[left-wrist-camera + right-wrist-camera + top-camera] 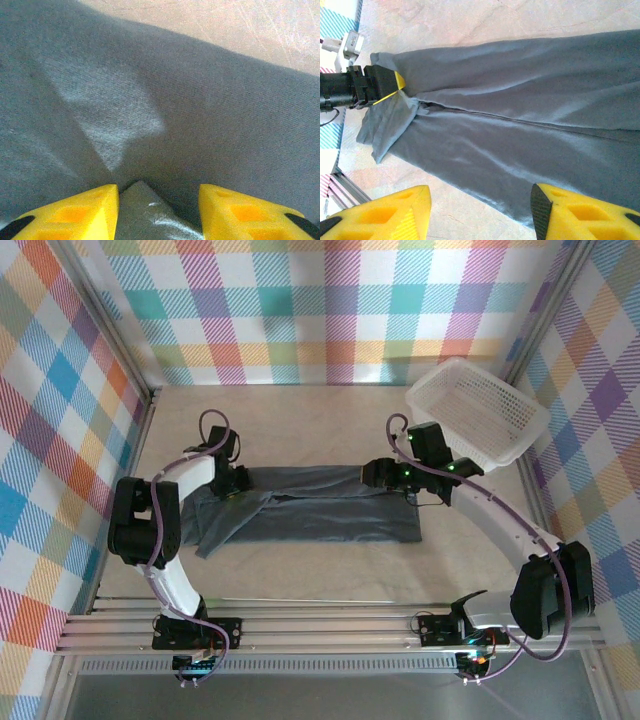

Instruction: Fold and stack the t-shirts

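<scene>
**Fold in hand: a t-shirt between two grippers.** The table (300, 420) carries one dark slate-grey t-shirt (320, 515). It lies flat as a long band that runs from under the left gripper (159, 192) to under the right gripper (480, 195). A white mesh basket (480, 410) stands just behind the right gripper, apart from the cloth.

The band's long sides are turned in toward a middle seam, so the lengthwise fold looks done (judged from how the cloth lies). The crosswise fold is not yet made.

The left gripper's fingers (90, 210) stand apart, astride a raised ridge of cloth (142, 200). The right gripper's jaws are also apart, over the opposite end, with nothing between them.

The next move probably calls for both to pinch their ends firmly. One end would then be carried over the other, and the sleeve loose beside the left gripper may slip out.
</scene>
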